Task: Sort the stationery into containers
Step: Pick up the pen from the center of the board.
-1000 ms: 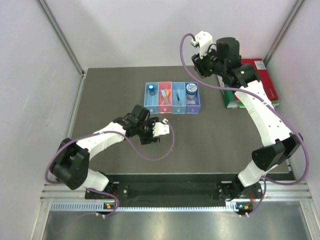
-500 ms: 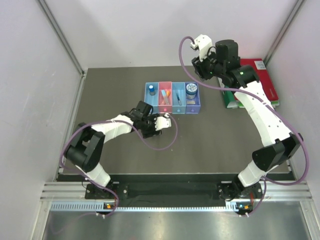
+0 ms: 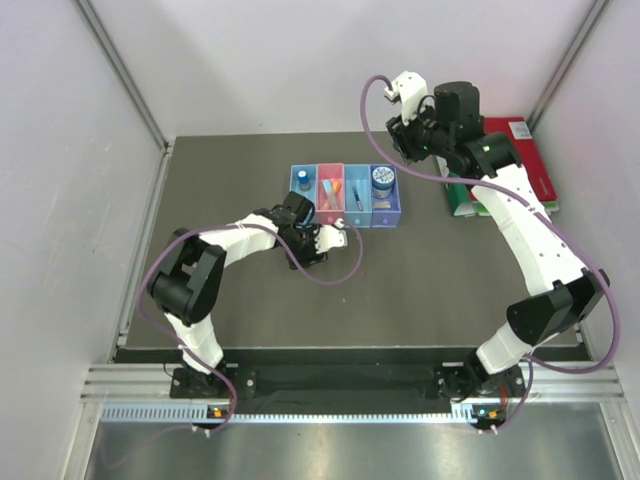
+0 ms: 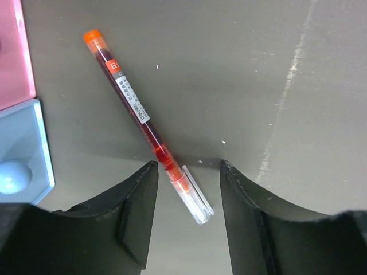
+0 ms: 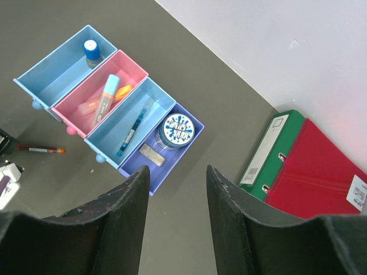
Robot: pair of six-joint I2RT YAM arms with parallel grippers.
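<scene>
A red pen with a clear cap lies on the dark table just in front of the bins; it also shows in the right wrist view. My left gripper is open, its jaws either side of the pen's capped end, not touching it. The row of four bins holds a blue-capped bottle, a light blue bar and a pink-orange bar, a dark pen, and a round blue jar with a pale tag. My right gripper is open and empty, high above the table.
A green binder and a red binder lie at the back right, beside the purple bin. White enclosure walls stand close on three sides. In the top view the left gripper sits just in front of the bins.
My left arm has swung toward the bins and now has its open jaws over the red pen. The right arm has barely moved.
</scene>
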